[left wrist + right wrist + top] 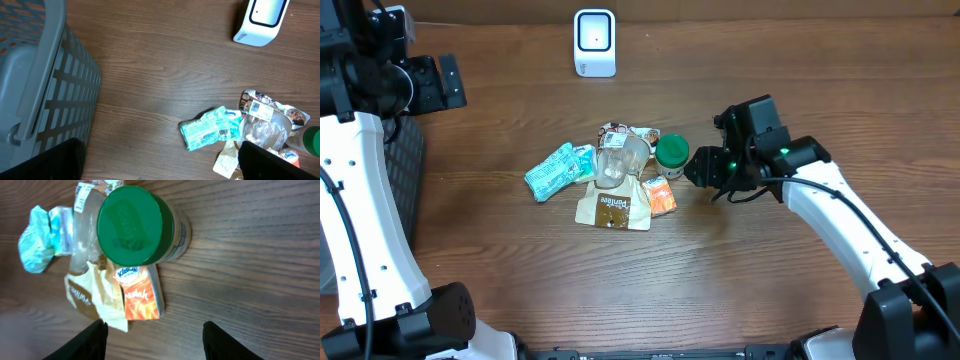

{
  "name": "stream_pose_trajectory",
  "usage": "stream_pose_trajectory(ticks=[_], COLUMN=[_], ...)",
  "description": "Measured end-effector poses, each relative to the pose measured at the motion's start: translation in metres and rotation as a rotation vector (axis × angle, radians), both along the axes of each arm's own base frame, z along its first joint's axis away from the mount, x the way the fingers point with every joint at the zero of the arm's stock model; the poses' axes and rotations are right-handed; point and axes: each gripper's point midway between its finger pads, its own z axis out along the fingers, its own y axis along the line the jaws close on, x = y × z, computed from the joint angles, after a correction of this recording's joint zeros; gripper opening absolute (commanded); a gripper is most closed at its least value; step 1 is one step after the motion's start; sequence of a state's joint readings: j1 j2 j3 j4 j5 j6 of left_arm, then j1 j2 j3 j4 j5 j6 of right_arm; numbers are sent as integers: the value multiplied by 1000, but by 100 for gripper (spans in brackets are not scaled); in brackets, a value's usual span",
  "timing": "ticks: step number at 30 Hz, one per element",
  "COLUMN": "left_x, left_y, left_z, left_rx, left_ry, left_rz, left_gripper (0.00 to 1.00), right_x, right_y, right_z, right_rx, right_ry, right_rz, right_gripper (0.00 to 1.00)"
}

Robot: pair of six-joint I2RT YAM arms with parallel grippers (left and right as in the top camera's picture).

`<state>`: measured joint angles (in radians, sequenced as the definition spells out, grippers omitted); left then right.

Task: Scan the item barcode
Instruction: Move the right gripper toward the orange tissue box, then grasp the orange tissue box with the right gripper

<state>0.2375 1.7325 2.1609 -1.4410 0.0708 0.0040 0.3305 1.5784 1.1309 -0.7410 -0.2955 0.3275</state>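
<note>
Wood-grain brown covers the whole surface (520, 270), and everything you need sits on it. At the left edge stands a grey slatted basket (30, 65), with the left arm (360, 200) rising beside it. The left jaws are spread as wide as they go, with nothing but bare wood between them, well apart from the pile. The right arm (840, 215) reaches in from the right edge toward the middle. The right jaws stand partly open and hold nothing. They stop just short of the jar and do not touch it.

Close to the far edge, near its midpoint, you see the white scanner (594, 42) standing alone.

Your items lie heaped in the middle of the surface. A tan paper pouch (613, 208) lies on the near side of the heap. A teal tissue pack (558, 170) lies at its left end. A clear crumpled plastic cup (617, 160) rests over the centre, partly covering a dark printed packet (260, 107) that shows a white label. At the right end of the heap stands the green-lidded jar (135, 225), upright, lid facing up, directly ahead of the right jaws. An orange sachet (140, 297) lies flat beside the jar, on its near side, with its edge against the pouch.
</note>
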Motion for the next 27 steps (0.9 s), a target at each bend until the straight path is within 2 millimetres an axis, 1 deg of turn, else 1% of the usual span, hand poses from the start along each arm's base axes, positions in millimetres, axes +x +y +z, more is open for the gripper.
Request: stream_pose_trajectory(ticks=[4, 8, 11, 15, 18, 20, 22, 25, 27], left_x=[0, 0, 0, 0, 0, 0, 0, 0, 0], left_y=[0, 0, 0, 0, 0, 0, 0, 0, 0], left_z=[0, 0, 0, 0, 0, 0, 0, 0, 0], left_rx=[0, 0, 0, 0, 0, 0, 0, 0, 0], left_ry=[0, 0, 0, 0, 0, 0, 0, 0, 0], left_rz=[0, 0, 0, 0, 0, 0, 0, 0, 0], left_gripper=[99, 99, 100, 99, 99, 100, 99, 100, 100], right_x=[4, 10, 13, 11, 3, -2, -5, -9, -11], right_y=[3, 6, 12, 28, 36, 38, 40, 41, 42], right_z=[1, 1, -4, -26, -46, -55, -62, -72, -75], right_rx=[-22, -25, -17, 13, 35, 43, 50, 54, 58], right_ry=[-31, -55, -56, 2, 79, 119, 149, 185, 202], right_rz=[-5, -10, -2, 28, 51, 60, 64, 68, 63], right_gripper=[53, 52, 52, 52, 51, 51, 50, 46, 45])
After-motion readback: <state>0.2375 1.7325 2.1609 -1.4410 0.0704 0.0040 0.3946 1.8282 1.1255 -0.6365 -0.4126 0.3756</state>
